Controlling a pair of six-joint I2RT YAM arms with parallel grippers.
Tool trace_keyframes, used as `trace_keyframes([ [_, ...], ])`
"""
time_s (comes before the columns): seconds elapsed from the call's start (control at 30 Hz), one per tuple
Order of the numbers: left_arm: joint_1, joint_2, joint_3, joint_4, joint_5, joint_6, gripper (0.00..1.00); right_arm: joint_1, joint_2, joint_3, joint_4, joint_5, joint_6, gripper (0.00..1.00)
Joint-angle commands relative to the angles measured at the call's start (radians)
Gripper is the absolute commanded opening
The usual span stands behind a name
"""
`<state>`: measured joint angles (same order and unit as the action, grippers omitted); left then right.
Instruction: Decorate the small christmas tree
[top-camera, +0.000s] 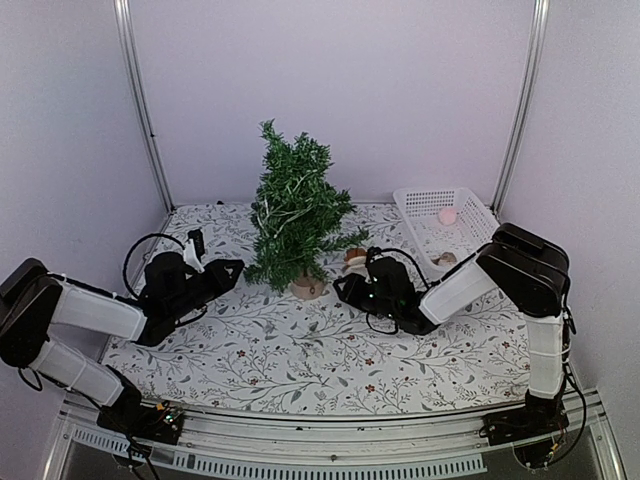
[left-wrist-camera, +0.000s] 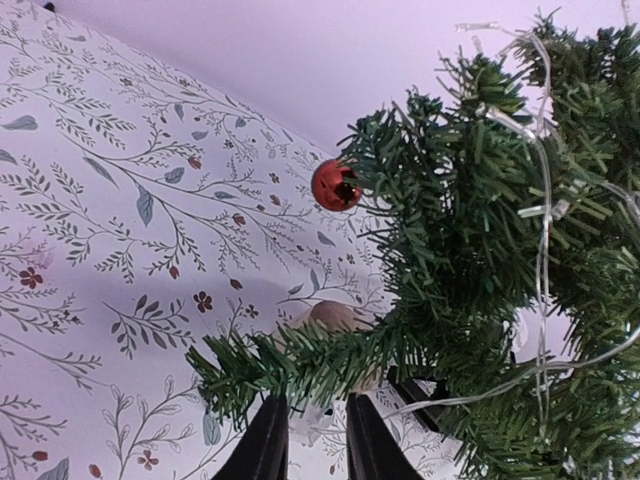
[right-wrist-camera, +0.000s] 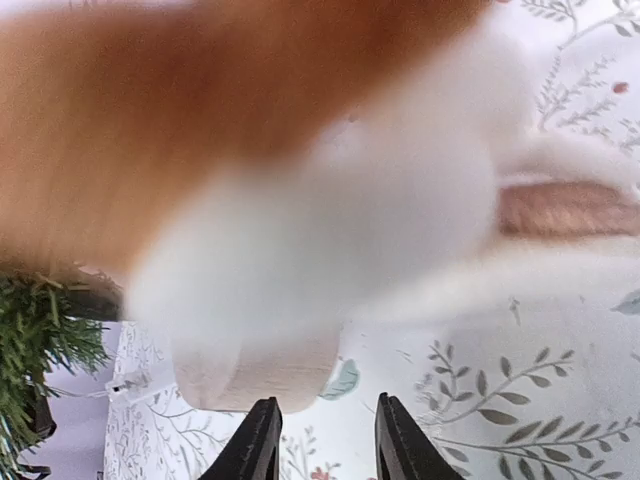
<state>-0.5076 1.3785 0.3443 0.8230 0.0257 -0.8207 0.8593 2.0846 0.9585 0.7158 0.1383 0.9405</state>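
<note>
Small christmas tree (top-camera: 295, 205) upright at centre-back of the counter (top-camera: 300, 360), on a pale round wood stump (top-camera: 308, 287), top near the flat lilac back wall (top-camera: 350, 80). Walls close three sides, with metal posts (top-camera: 140, 100) at the back corners and a slotted rail (top-camera: 300, 455) along the near edge. The broad front strip of leaf-print cloth between the arms is open room; the tighter spots are tree-to-left-wall and tree-to-basket. White slatted plastic basket (top-camera: 470, 205) sits back right against the side wall, holding a pink ball (top-camera: 447, 216) and a small brown item (top-camera: 447, 259). Needles are dark green and bristly, branches stiff and splayed. A thin clear light wire (left-wrist-camera: 540, 200) loops through them, and a glossy red bauble (left-wrist-camera: 336, 185) hangs on a left branch tip. Left gripper (left-wrist-camera: 313, 405) is raised at the tree's left side, jaws narrow, with a branch tip lying across just past the fingertips and something whitish in the gap; cannot tell if it is pinched. Right gripper (right-wrist-camera: 328, 402) is low just right of the stump, jaws moderately apart with cloth and stump showing between them. A fuzzy brown-and-white ornament (top-camera: 354, 258) lies just beside it, a blur filling the right wrist view.
</note>
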Motion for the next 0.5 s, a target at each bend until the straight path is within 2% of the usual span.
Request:
trace_keyframes([
  [0.0,0.014,-0.011,0.002,-0.003,0.009,0.019,0.22,-0.031,-0.026,-0.018,-0.011,0.032,-0.012,0.36],
  [0.17,0.016,-0.018,0.004,-0.005,0.010,0.019,0.22,-0.054,-0.023,-0.010,0.012,-0.008,-0.057,0.37],
  [0.3,0.018,-0.030,0.000,-0.015,-0.001,0.022,0.22,-0.021,-0.044,-0.054,0.090,-0.003,-0.008,0.40],
  [0.47,0.018,-0.032,-0.016,-0.002,-0.009,0.014,0.22,0.014,-0.031,-0.030,0.120,-0.013,0.046,0.43],
])
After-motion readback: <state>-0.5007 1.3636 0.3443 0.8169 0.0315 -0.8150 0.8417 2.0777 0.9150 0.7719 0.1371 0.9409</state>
